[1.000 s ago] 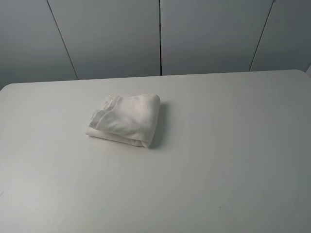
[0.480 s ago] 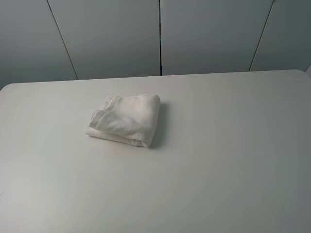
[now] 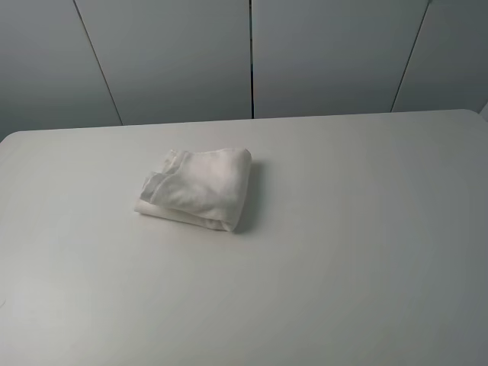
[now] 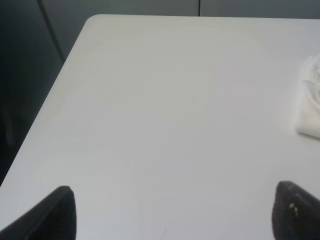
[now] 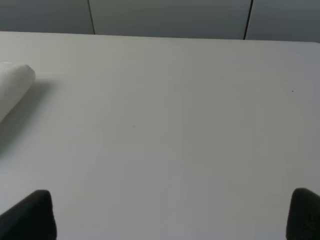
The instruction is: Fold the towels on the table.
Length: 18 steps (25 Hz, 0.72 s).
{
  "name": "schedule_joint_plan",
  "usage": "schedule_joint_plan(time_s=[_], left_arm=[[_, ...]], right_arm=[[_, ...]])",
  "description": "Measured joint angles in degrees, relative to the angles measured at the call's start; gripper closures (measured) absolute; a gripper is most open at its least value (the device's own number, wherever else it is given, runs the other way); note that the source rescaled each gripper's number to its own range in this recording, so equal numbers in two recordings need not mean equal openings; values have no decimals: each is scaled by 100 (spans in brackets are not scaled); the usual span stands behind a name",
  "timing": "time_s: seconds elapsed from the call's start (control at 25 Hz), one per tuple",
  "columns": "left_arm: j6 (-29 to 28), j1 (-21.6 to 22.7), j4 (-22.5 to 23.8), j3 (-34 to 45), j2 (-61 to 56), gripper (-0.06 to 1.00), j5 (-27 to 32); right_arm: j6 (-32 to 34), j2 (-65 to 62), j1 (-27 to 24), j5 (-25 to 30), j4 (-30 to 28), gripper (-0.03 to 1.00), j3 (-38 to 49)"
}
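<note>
Big white table (image 3: pixel 343 252) takes up most of the high view, smooth top with rounded far corners, grey wall panels (image 3: pixel 175 57) behind it. The left wrist cam catches the table's far left corner and its left edge dropping off into shadow.

On it sits the towel (image 3: pixel 197 187), white terry, already bunched into a small chunky folded bundle. It's left of the middle and toward the far half of the table, lying flat with a rolled fold along its right side and looser layered edges showing at its left end. Can't make out any label or stripe from here. The left wrist cam only gets a sliver of it (image 4: pixel 311 97), and the right wrist cam just gets the rounded roll end (image 5: pixel 15 85).

Neither arm shows up in the high view. The left claw (image 4: pixel 176 212) shows as two dark fingertips spread wide apart with only bare table between them, well short of the towel. Same deal with the right claw (image 5: pixel 172 215): two dark tips spread wide over bare table, nothing pinched, towel well off to its left.
</note>
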Motion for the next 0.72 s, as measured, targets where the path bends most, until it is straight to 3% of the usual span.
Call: schedule_joint_plan(time_s=[0.72], left_arm=[[0, 0, -44, 0, 0, -6, 0]], right_arm=[[0, 0, 0, 0, 0, -3, 0]])
